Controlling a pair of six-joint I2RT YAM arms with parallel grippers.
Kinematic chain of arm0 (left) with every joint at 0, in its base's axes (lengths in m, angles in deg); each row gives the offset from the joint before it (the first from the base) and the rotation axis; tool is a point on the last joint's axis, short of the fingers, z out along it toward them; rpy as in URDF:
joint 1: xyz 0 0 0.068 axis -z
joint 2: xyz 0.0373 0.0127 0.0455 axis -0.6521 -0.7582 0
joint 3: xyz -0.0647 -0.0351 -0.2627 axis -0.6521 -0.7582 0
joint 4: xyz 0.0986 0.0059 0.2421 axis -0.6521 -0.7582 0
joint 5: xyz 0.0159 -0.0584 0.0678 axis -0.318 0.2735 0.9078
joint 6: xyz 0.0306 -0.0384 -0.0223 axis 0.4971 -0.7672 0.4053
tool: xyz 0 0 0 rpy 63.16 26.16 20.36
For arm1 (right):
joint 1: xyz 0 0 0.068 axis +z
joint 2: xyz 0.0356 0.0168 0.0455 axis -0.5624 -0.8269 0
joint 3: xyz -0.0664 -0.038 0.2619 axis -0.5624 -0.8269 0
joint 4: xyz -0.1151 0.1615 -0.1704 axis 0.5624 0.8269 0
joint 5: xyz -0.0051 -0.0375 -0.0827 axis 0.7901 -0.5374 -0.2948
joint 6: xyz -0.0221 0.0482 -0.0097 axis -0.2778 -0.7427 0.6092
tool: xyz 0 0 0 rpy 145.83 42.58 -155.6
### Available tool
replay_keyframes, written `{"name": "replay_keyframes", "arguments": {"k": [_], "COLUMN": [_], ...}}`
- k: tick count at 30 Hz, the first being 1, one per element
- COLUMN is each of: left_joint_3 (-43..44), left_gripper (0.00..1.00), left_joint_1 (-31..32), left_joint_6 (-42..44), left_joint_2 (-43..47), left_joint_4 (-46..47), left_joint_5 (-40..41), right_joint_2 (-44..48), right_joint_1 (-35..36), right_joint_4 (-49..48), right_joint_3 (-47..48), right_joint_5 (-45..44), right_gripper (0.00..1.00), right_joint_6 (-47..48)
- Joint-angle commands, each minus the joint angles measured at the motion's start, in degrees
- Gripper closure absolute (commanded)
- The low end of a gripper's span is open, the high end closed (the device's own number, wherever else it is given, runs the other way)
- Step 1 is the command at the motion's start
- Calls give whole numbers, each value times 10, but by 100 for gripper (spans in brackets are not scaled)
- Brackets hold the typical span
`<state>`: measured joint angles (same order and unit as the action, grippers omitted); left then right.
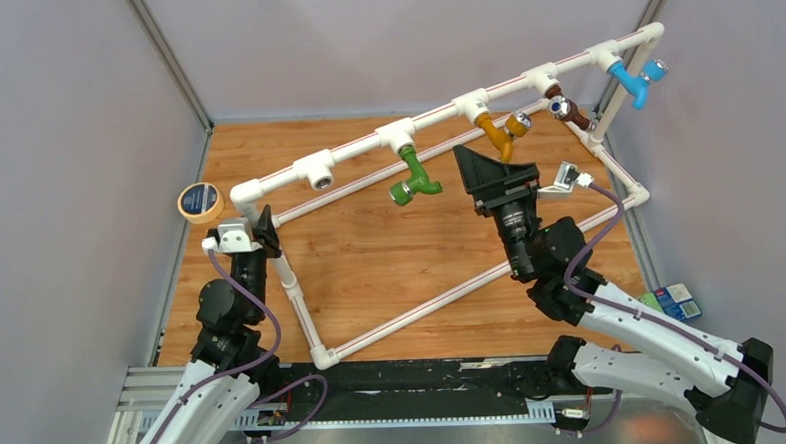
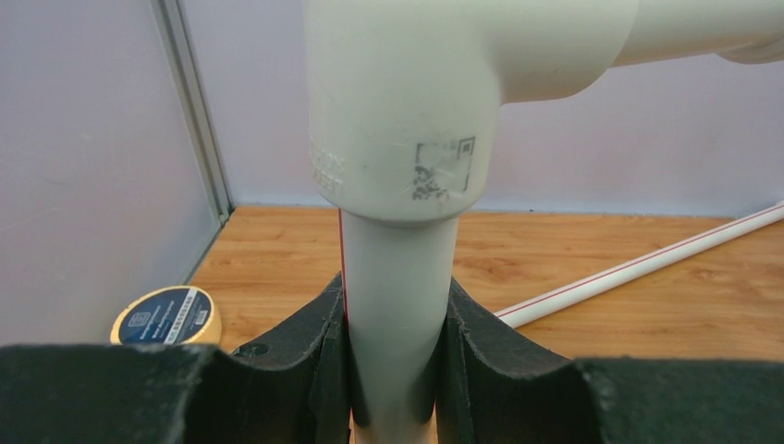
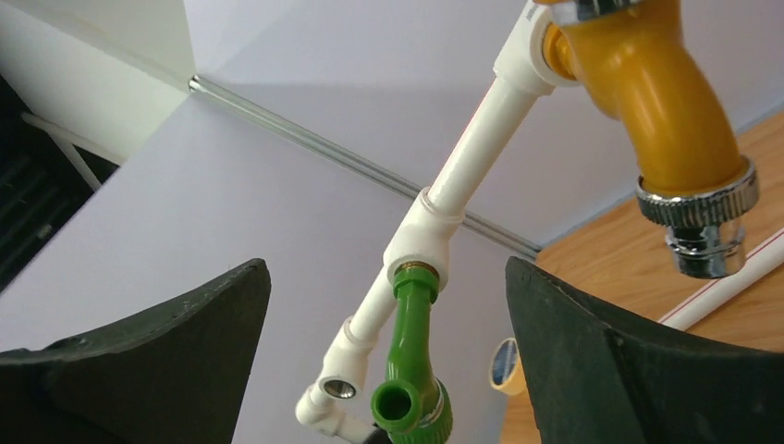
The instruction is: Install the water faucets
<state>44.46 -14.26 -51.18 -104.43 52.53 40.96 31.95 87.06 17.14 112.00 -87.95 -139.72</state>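
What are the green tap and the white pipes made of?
Green faucet: looks like glossy moulded plastic, with a brass-coloured collar at its top. White pipe frame: probably plastic tubing, smooth and matt, with a thin red printed stripe.

White arms [image 1: 654, 321] with black joints, purple cables [image 1: 271, 322], black wedge-shaped gripper fingers [image 3: 166, 361].
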Motion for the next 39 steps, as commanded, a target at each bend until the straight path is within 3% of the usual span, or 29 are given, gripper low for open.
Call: {"name": "replay_keyframes", "arguments": {"k": [1, 6, 12, 16, 19, 25, 29, 33, 39], "left_joint_3": [6, 7, 8, 8, 8, 8, 8, 8, 8], "left_gripper": [100, 100, 100, 100, 100, 100, 100, 100, 100], "left_joint_1": [-3, -2, -2, -3, -2, -2, -2, -3, -2], "left_joint_6": [-5, -3, -4, -5, -3, -3, -3, -3, -3], "left_joint_2": [-9, -11, -11, -12, -12, -11, -11, -5, -2], "left_joint_4": [-20, -20, -23, -23, -23, -23, -24, -24, -25], "left_joint_5": [10, 9, 9, 8, 9, 9, 9, 9, 11], "right_joint_2": [46, 64, 46, 43, 17, -45, -87, -125, -140], "right_joint_1": [2, 2, 8, 14, 24, 45, 46, 46, 53], "right_joint_4": [11, 134, 344, 366, 363, 292, 256, 208, 116], "right_joint_3": [1, 72, 152, 130, 132, 140, 147, 144, 122], "right_joint_5": [75, 214, 308, 320, 294, 266, 262, 233, 248], "right_gripper": [0, 0, 0, 0, 0, 1, 6, 16, 40], "right_joint_6": [281, 722, 1139, 1370, 1483, 1615, 1646, 1628, 1484]}}
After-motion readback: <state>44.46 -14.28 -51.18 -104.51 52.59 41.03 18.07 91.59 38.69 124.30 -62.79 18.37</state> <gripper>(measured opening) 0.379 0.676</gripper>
